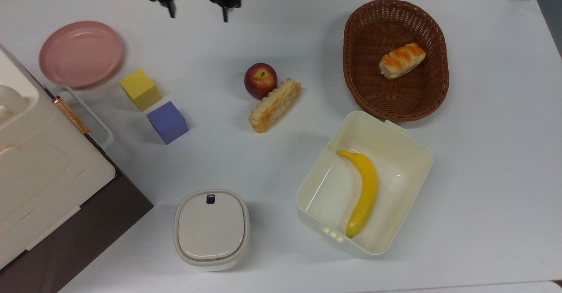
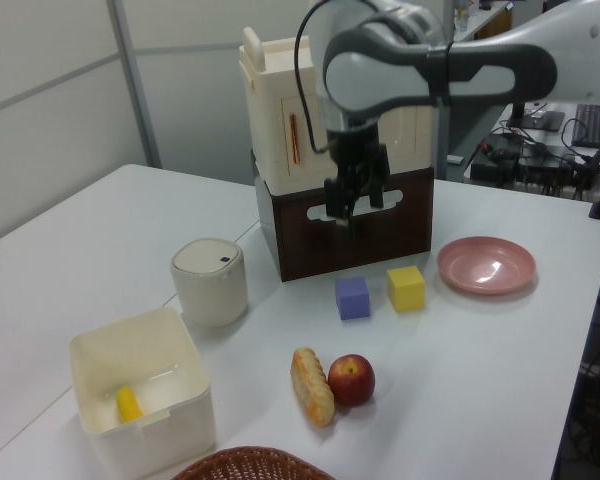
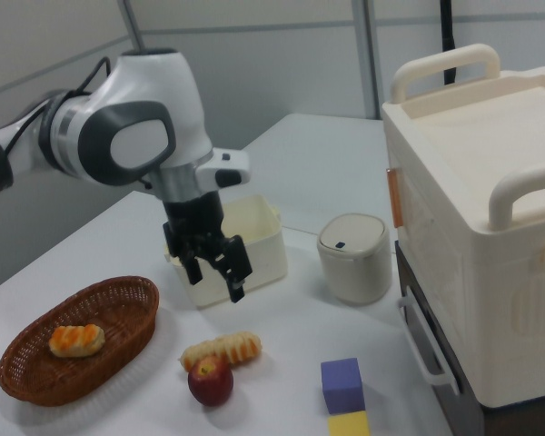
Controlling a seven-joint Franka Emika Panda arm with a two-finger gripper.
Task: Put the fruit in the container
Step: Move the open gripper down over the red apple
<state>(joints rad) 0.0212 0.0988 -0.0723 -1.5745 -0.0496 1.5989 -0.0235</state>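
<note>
The fruit, a dark-red apple (image 1: 261,80) (image 2: 351,379) (image 3: 211,381), sits near the table's middle, touching a long bread roll (image 1: 275,105). The container, a cream-white tub (image 1: 419,170) (image 2: 155,435) (image 3: 259,236), stands at the top view's lower right with a yellow banana (image 1: 364,187) lying inside. My gripper (image 1: 198,14) (image 2: 352,208) (image 3: 216,283) hangs open and holds nothing. It is in the air near the table's far edge in the top view, up and left of the apple and well apart from it.
A brown wicker basket (image 1: 353,42) holding a small bread piece is at the top view's upper right. A pink plate (image 1: 80,53), yellow cube (image 1: 140,89), purple cube (image 1: 167,122), lidded beige box (image 1: 211,228) and a big cream case (image 1: 39,170) occupy the top view's left.
</note>
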